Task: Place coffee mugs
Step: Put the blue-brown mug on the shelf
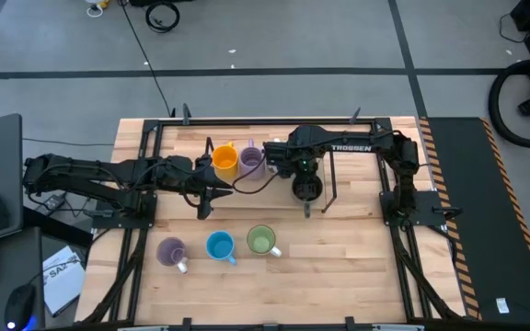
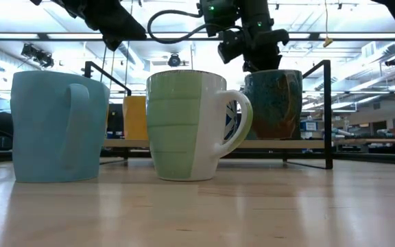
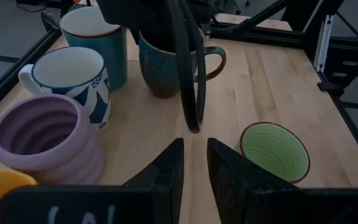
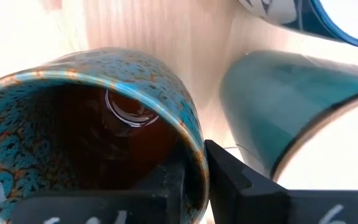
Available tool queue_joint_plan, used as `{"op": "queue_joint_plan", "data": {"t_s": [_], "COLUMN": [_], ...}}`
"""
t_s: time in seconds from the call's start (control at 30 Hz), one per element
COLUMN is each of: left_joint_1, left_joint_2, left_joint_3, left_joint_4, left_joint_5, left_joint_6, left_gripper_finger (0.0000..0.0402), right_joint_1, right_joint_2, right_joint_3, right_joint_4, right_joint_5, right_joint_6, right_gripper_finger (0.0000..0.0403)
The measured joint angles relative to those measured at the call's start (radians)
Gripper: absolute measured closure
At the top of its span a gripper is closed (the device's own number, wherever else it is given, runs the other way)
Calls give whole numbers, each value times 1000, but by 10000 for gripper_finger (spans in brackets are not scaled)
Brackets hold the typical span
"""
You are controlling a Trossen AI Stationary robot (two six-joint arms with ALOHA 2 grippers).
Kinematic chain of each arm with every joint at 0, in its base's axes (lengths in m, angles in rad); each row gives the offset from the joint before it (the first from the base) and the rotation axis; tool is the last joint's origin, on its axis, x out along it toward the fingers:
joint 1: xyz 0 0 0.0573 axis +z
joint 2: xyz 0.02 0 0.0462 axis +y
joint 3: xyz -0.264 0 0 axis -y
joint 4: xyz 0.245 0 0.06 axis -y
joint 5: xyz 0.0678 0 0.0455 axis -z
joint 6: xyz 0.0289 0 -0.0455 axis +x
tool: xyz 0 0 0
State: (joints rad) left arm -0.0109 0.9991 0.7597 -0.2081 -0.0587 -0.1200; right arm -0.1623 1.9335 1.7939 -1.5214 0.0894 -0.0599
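Right claw [image 4: 194, 171] pinches the rim of the dark speckled mug [image 4: 86, 130]
The mug looks empty; the left claw [image 3: 193, 163], slightly parted and empty, hovers over the surface [image 3: 272, 81] beside the purple mug [image 3: 42, 140]

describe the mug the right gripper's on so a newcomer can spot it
Find the black wire frame at the wooden table's far side. There the right gripper pinches the rim of a dark mug, speckled teal-and-rust outside, brown inside. Its neighbours are plain teal, white patterned, purple and orange.

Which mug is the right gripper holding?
The dark speckled teal mug: the right gripper pinches its rim, one finger inside. The other mugs stand free.
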Motion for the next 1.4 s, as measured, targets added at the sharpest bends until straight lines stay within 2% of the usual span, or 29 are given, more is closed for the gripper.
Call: {"op": "queue_joint_plan", "data": {"t_s": [0.2,0.53,0.93,1.4], "left_joint_1": [0,0,0,0], "left_joint_2": [0,0,0,0], "left_joint_3": [0,0,0,0], "left_joint_4": [0,1,15,24], "left_joint_5": [0,0,0,0], "left_joint_6": [0,0,-1,-1], "left_gripper_finger": [324,324,324,324], "right_joint_1": [-12,-11,-9,16], "right_joint_2": [0,0,0,-26], "right_joint_3": [0,0,0,16], "right_joint_4": [-19,-31,-49,-52], "right_joint_5": [15,19,41,46], "right_joint_6": [0,-29,-14,5], "right_gripper_finger": [327,315,258,256]}}
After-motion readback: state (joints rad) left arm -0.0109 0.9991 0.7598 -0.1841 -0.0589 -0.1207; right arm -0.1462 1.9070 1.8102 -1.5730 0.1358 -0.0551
